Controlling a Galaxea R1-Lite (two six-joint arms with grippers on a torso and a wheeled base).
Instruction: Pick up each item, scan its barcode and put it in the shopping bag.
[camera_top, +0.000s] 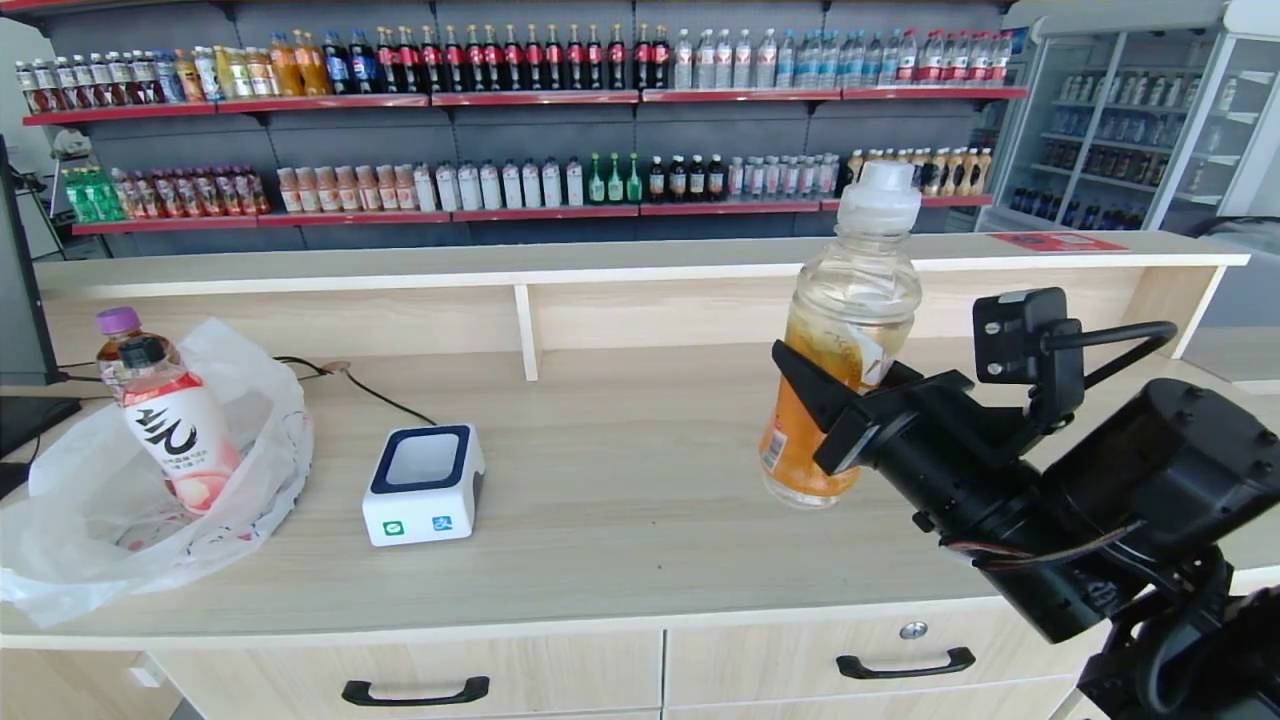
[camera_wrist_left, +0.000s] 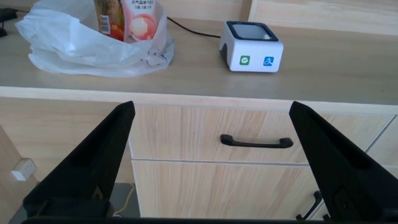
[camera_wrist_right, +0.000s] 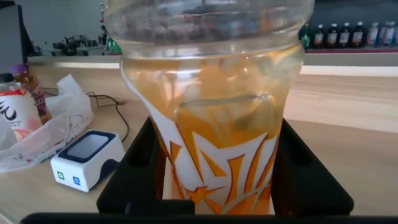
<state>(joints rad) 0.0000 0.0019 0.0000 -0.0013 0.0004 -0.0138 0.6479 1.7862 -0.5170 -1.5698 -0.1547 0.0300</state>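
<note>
Gripping the orange drink bottle (camera_top: 845, 340) around its middle, the right gripper (camera_top: 838, 412) has its black jaws pinched on either side of it, over the right-hand part of the wooden counter (camera_top: 620, 520). The bottle stands nearly upright, leaning a touch, white cap on top, clear neck above the orange liquid; whether its base touches the wood I cannot tell. Over to the left, well apart from it, sits the small white scanner (camera_top: 423, 485) with its dark-framed window facing up, and a black cable (camera_top: 385, 398) trails off behind it towards the back of the counter. Further left lies the white plastic shopping bag (camera_top: 70, 545), mouth open, and in it stand a bottle with a purple cap (camera_top: 165, 420) and one with a black cap and a pink and white label, tipped slightly. Down on the other side, the left gripper (camera_wrist_left: 211, 168) hangs below the counter edge, facing the drawer fronts (camera_wrist_left: 205, 130), jaws spread wide, nothing between them.
</note>
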